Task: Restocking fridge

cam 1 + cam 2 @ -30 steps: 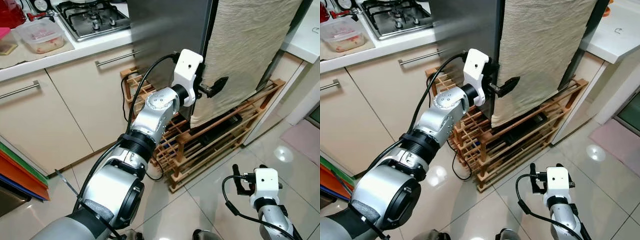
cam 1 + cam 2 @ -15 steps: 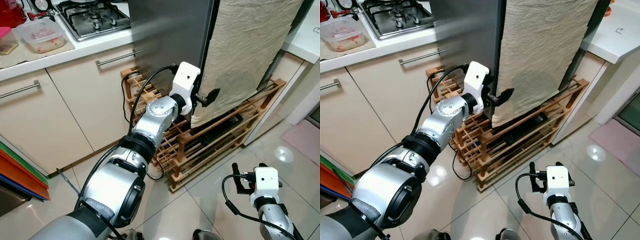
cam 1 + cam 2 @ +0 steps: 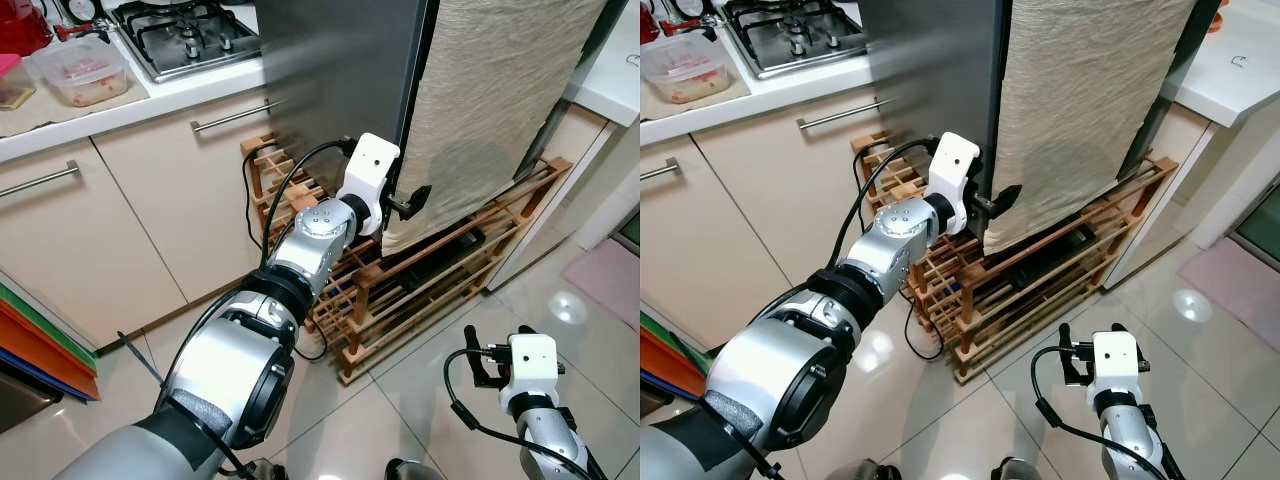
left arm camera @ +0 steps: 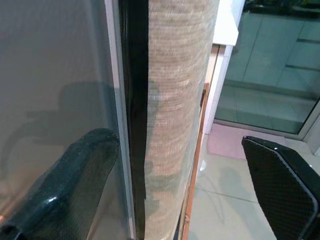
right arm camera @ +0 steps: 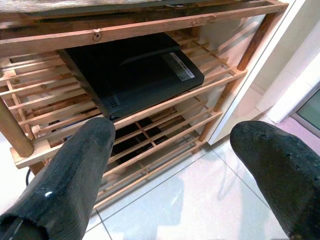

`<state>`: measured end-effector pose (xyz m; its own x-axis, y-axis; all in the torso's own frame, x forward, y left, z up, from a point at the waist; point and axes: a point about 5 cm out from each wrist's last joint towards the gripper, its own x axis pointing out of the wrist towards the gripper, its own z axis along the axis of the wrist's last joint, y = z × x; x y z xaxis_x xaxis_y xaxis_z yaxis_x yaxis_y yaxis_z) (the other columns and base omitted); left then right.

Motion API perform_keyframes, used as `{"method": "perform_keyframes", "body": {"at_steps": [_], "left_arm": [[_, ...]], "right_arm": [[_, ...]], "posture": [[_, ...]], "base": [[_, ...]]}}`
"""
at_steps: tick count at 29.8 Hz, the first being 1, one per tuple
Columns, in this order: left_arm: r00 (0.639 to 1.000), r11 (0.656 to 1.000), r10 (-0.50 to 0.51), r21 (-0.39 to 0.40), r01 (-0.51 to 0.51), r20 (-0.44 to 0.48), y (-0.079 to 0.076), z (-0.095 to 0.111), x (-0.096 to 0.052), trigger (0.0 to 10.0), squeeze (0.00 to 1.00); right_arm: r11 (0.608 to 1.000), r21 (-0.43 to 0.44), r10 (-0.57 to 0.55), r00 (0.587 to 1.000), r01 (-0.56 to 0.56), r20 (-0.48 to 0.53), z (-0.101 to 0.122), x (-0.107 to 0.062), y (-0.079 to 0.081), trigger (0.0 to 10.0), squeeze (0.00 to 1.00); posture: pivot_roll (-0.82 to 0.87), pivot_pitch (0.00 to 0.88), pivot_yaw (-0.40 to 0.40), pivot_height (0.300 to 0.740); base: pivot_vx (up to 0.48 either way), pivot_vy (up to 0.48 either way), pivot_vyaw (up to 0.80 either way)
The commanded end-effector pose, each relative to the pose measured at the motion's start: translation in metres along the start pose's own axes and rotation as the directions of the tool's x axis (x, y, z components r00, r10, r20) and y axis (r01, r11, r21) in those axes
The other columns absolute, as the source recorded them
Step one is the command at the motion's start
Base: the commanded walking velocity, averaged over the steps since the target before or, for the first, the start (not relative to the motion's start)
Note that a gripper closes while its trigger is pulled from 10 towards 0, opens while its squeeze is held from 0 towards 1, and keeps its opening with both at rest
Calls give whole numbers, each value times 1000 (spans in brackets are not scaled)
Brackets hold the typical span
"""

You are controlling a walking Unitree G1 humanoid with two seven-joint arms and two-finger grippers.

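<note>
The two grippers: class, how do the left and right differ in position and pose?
The left gripper is raised at the fridge door's cloth-covered edge; the right gripper hangs low above the floor tiles. The left straddles the door edge; the right faces the wooden rack. Both are open.

- Narrow dark door gap on the fridge, hemmed by the steel side and a hanging beige cloth.
- Wooden rack blocking the space beneath, a black device filling one shelf.
- Open tiled floor beside the rack.
</note>
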<state>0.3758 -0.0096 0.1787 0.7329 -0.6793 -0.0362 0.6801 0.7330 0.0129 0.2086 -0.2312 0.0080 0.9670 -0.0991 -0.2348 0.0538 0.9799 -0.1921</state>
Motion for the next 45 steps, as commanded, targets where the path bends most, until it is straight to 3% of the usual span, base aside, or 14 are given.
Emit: {"method": "perform_keyframes", "body": {"at_steps": [1, 11, 18, 23, 26, 29, 32, 34, 36, 40, 41, 42, 45], "left_arm": [[994, 995, -95, -20, 96, 45, -39, 14, 16, 10000, 0], [990, 989, -136, -58, 139, 46, -52, 16, 20, 10000, 0], [985, 984, -173, -33, 174, 28, -57, 16, 21, 10000, 0], [984, 985, -172, -9, 173, 56, -44, 18, 17, 10000, 0], [981, 984, -178, 17, 177, 74, -11, 5, -3, 10000, 0], [980, 983, -184, 22, 182, 77, -2, 0, -12, 10000, 0], [981, 984, -174, 58, 169, 90, 16, -9, -33, 10000, 0], [982, 985, -168, 62, 162, 92, 18, -9, -37, 10000, 0], [986, 991, -133, 47, 128, 106, 27, -14, -53, 10000, 0], [991, 1000, 1, -6, 0, 137, 37, -30, -83, 10000, 0], [984, 993, 120, -14, -119, 135, 45, -39, -93, 10000, 0], [984, 993, 120, -14, -119, 135, 45, -39, -93, 10000, 0], [955, 959, 281, 22, -284, 92, 53, -63, -116, 10000, 0]], "right_arm": [[1000, 0, -9, 1000, 9, 10, 2, 0, -3, 10000, 0], [1000, -3, -12, 1000, 12, 16, 1, 0, -2, 10000, 0], [1000, -4, -12, 1000, 12, 19, 2, -1, -1, 10000, 0], [1000, -1, -14, 1000, 14, 26, 2, -2, 0, 10000, 0], [1000, 5, -21, 999, 20, 31, 2, -4, 0, 10000, 0], [1000, 3, -18, 999, 18, 29, 2, -4, 1, 10000, 0], [1000, 0, -11, 1000, 11, 25, 1, -5, 0, 10000, 0], [1000, -1, -10, 1000, 10, 25, 1, -5, 0, 10000, 0], [1000, -1, -7, 1000, 7, 25, 1, -5, -1, 10000, 0], [1000, 0, -4, 1000, 4, 26, 0, -5, -3, 10000, 0], [1000, -1, -4, 1000, 4, 27, 0, -5, -3, 10000, 0], [1000, -1, -4, 1000, 4, 27, 0, -5, -3, 10000, 0], [1000, 0, -6, 1000, 6, 29, 0, -5, -4, 10000, 0]], "posture": [[-171, 43, 56, 740], [-180, 29, 64, 740], [-180, 35, 66, 740], [-182, 45, 66, 740], [-165, 52, 55, 740], [-148, 56, 50, 740], [-125, 62, 42, 740], [-125, 62, 42, 740], [-118, 63, 42, 740], [-97, 62, 38, 740], [-97, 62, 38, 740], [-97, 62, 38, 740], [-88, 62, 38, 740]], "base": [[0, 0, 0], [0, 0, 0], [0, 0, 0], [0, 0, 0], [0, 0, 0], [0, 0, 0], [0, 0, 0], [0, 0, 0], [0, 0, 0], [0, 0, 0], [0, 0, 0], [0, 0, 0], [0, 0, 0]]}}
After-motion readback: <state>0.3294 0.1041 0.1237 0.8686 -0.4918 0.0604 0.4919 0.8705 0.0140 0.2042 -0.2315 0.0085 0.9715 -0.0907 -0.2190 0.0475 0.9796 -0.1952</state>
